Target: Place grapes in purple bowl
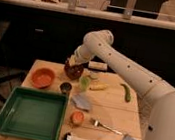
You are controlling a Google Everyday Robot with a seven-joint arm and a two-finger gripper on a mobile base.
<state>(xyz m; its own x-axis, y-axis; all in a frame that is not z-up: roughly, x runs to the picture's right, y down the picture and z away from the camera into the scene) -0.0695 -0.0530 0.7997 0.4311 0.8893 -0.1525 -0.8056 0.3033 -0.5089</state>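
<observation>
Your hand (pixel 72 62) sits at the back-left of the table (pixel 109 111), directly over the purple bowl (pixel 73 71), wrist angled down into it from the right. Fingers are closed. I can't make out the grapes anywhere on the table, so my read is they're either pinched in the hand or already down in the bowl; the hand hides the bowl's mouth, so you can't confirm which from here.

The relation that matters: the hand is straight above the bowl, not offset. It is still travelling left. If the grapes are in the grip, the release goes straight down into the bowl.

Neighbours to watch:
- orange bowl (pixel 43 77) to the left of the purple one, apart from it.
- small dark cup (pixel 65 87) just in front of the purple bowl.
- green cup (pixel 84 83) just right of the bowl, banana (pixel 98 87) beyond it, green pepper (pixel 126 92) further right.

Only one arm here, and it reaches in from the right over that produce, so lift clear upward before you swing back.

Green tray (pixel 32 113) in front is well clear of the move.
</observation>
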